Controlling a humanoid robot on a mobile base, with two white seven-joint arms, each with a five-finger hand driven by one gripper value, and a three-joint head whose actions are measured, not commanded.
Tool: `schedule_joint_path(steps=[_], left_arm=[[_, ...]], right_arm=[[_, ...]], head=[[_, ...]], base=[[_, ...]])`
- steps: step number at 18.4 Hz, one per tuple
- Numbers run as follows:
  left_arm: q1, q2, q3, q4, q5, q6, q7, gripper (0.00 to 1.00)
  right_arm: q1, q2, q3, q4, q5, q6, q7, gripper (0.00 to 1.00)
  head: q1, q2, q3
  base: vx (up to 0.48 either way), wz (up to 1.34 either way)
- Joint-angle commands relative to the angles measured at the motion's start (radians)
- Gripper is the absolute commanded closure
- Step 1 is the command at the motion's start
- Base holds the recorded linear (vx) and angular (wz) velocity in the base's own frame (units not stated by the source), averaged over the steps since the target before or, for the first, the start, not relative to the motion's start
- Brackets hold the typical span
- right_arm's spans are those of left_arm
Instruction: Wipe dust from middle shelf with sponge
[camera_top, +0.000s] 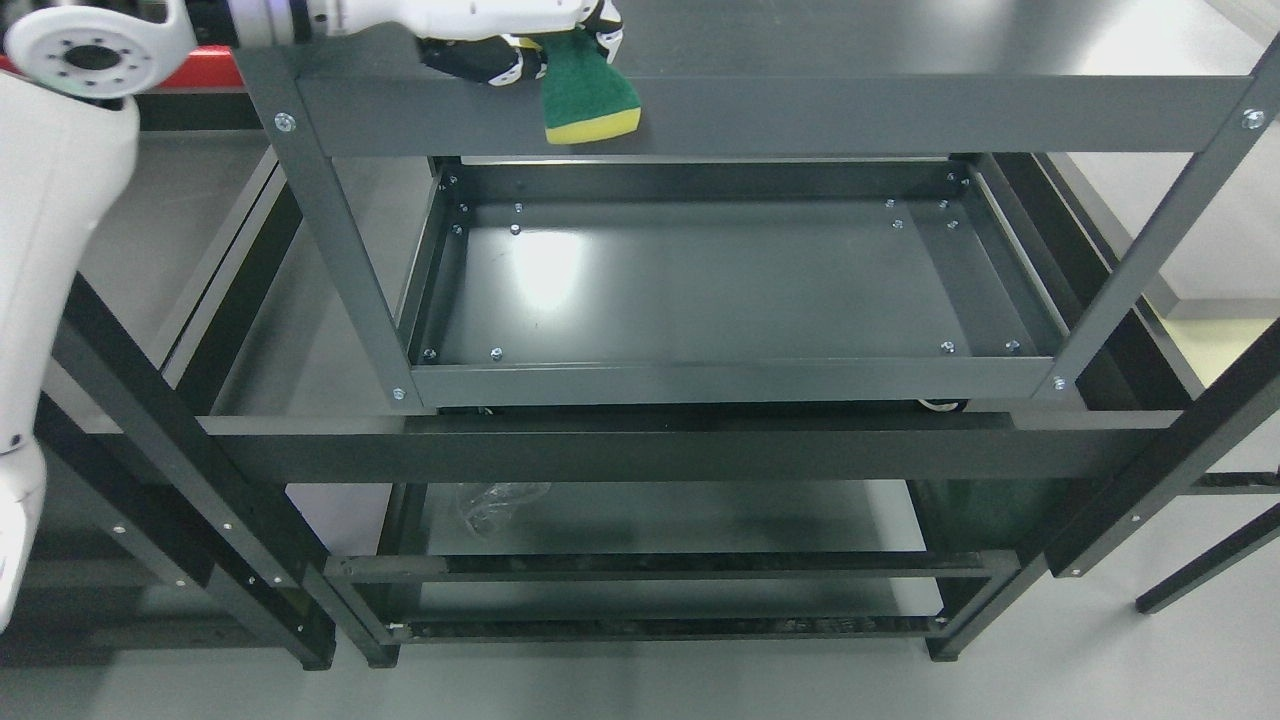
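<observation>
Over on the far left, well below and left of the working hand, the upper part of that hand's white arm (45, 300) runs down the picture's edge. Up at the top edge, a white forearm reaches across from the left, so that's the left hand (520, 45), black-and-white fingers (490, 65) clenched on the sponge (588, 95). The sponge hangs just below and right of those fingers, green scouring face toward us, yellow foam along its lower edge, in front of the top rail (800, 115) of the dark grey shelf cart (330, 250). Below the hand lies the tray shelf (720, 290), a bright glare patch on it down and slightly left of the sponge. Lower still, a crumpled bit of clear plastic (495, 500) sits on the bottom level. Right of the hand, the cart's slanted post (1160, 240) runs down toward the tray corner.
</observation>
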Motion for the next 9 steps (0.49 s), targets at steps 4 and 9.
schedule_joint_path(steps=[4, 9], left_arm=[[-0.003, 0.062, 0.070, -0.120, 0.171, 0.000, -0.006, 0.98], [-0.193, -0.226, 0.057, 0.071, 0.045, 0.000, 0.010, 1.00]], right_arm=[[0.000, -0.017, 0.000, -0.017, 0.000, 0.073, 0.000, 0.00], [0.000, -0.017, 0.000, -0.017, 0.000, 0.073, 0.000, 0.00]], head=[[0.0000, 0.000, 0.000], [0.0000, 0.000, 0.000]], base=[[0.000, 0.00], [0.000, 0.00]])
